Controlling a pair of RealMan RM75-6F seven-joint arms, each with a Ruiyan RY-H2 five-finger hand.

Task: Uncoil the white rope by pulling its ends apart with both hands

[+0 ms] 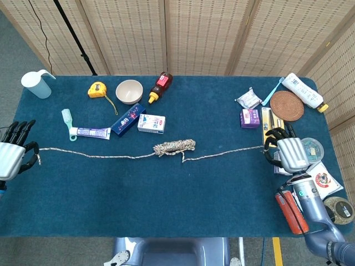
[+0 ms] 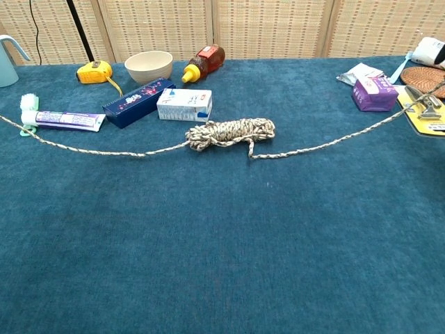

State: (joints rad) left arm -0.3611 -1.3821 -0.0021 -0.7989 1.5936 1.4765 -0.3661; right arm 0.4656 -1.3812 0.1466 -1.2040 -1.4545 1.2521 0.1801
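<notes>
The white rope has a small coiled bundle (image 1: pixel 174 147) (image 2: pixel 230 131) left in the middle of the blue table. Two slack strands run out from it along the cloth. My left hand (image 1: pixel 12 157) grips the left end at the table's left edge. My right hand (image 1: pixel 288 152) grips the right end near the right edge. The left strand (image 1: pixel 94 154) (image 2: pixel 90 151) sags toward the front, and the right strand (image 1: pixel 224 153) (image 2: pixel 334 141) lies slack too. Neither hand shows in the chest view.
Behind the rope lie a toothpaste tube (image 1: pixel 90 132), a dark blue box (image 1: pixel 127 119), a white box (image 1: pixel 151 123), a bowl (image 1: pixel 129 91), a tape measure (image 1: pixel 97 89) and a sauce bottle (image 1: pixel 160 86). A purple box (image 1: pixel 250 117) and round mat (image 1: pixel 287 105) sit at right.
</notes>
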